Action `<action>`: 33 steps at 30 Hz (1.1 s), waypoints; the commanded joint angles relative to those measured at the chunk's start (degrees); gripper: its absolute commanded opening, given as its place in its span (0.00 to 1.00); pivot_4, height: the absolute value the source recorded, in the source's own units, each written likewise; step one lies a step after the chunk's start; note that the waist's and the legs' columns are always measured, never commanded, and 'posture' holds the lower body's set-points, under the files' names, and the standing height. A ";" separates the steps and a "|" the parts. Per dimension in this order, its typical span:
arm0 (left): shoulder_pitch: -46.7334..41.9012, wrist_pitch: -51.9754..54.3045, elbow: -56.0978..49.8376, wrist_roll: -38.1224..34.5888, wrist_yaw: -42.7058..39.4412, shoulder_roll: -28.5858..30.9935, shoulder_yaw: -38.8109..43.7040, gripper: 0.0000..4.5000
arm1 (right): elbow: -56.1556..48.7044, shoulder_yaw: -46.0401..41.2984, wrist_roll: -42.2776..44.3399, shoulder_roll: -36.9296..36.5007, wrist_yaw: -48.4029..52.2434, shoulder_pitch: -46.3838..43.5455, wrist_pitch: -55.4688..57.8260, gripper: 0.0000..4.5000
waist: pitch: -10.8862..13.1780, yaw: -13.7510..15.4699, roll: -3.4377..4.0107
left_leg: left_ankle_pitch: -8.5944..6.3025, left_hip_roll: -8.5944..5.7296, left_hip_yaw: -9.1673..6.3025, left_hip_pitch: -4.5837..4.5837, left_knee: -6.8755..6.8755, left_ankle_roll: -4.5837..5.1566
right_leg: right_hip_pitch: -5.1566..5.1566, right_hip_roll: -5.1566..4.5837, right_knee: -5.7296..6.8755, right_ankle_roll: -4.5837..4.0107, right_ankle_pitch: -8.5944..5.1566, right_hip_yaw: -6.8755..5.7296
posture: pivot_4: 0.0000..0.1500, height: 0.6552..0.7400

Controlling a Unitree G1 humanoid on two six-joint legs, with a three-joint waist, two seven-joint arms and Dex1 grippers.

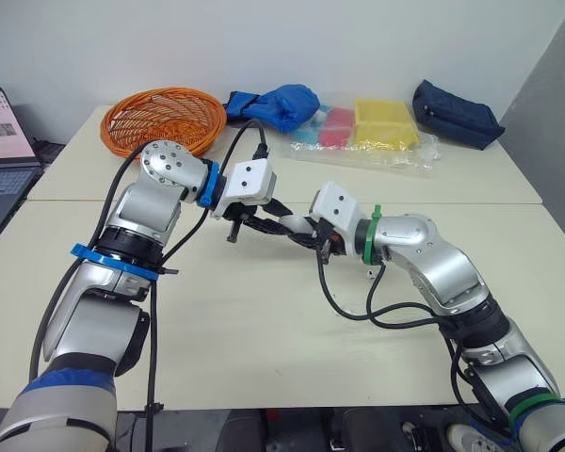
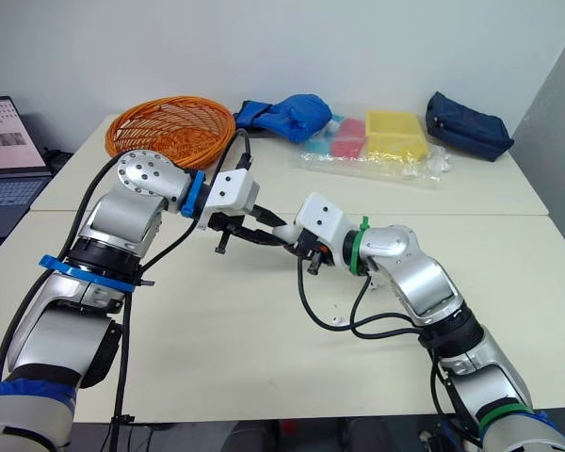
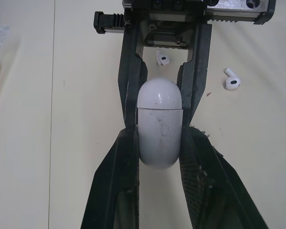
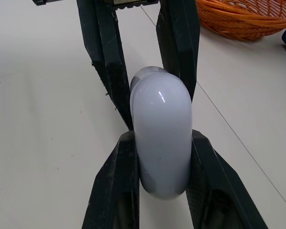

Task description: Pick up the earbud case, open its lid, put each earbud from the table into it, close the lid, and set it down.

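Left gripper [image 1: 284, 226] and right gripper [image 1: 303, 230] meet tip to tip above the table [image 1: 264, 358] centre, both clamped on the white earbud case [image 1: 295, 223]; orange basket [image 1: 165, 118] at eleven o'clock. Left wrist view: the case, lid toward the right gripper, sits pinched between black fingers [image 3: 119, 181]; first earbud [image 3: 163, 58] and second earbud [image 3: 232, 80] lie on the tabletop. Right wrist view: fingers [image 4: 112, 191] squeeze the case's sides.

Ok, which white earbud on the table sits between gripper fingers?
The white earbud seen between the black fingers of the right gripper, past the white oval case; the other earbud lies outside them.
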 commanded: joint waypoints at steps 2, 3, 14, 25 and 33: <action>-0.90 0.52 -1.43 -0.20 0.51 -0.12 1.86 0.18 | -1.56 -1.94 -0.02 0.66 -0.44 -2.07 -0.83 0.18 | 0.00 0.00 0.00 | 0.00 0.00 0.00 0.01 0.01 0.00 | 0.00 0.00 0.03 0.00 0.00 0.00 | 1.00 1.00; -0.86 0.59 -1.51 -0.24 0.53 -0.15 1.88 0.18 | -1.52 -1.95 -0.10 0.68 -0.40 -2.24 -0.90 0.18 | 0.00 0.00 0.00 | 0.00 0.00 -0.01 0.01 0.01 0.00 | 0.00 0.00 0.04 0.00 0.00 0.00 | 1.00 1.00; -0.76 2.28 -1.74 -0.87 1.56 -0.49 2.67 0.18 | -0.65 -2.77 0.24 0.14 0.56 -1.63 -1.27 0.48 | 0.00 -0.01 0.00 | 0.00 0.00 -0.01 0.08 0.04 0.00 | 0.00 0.00 0.22 0.00 0.00 0.00 | 1.00 1.00; 2.09 28.73 -2.40 -10.46 3.84 -1.10 9.23 0.18 | -9.86 -14.76 10.87 -4.35 3.78 1.81 3.94 0.99 | 0.00 -0.07 0.00 | 0.00 -0.02 0.00 0.11 0.02 0.00 | 0.00 -0.01 0.24 0.01 -0.01 0.00 | 1.00 1.00; 8.72 39.21 -13.72 -15.88 10.56 -3.16 12.69 0.18 | -7.93 -14.99 10.86 -5.57 1.33 -0.50 4.48 0.99 | 0.00 -0.10 0.00 | 0.01 -0.01 -0.01 0.23 0.05 0.00 | 0.01 -0.01 0.48 -0.01 -0.02 0.05 | 1.00 1.00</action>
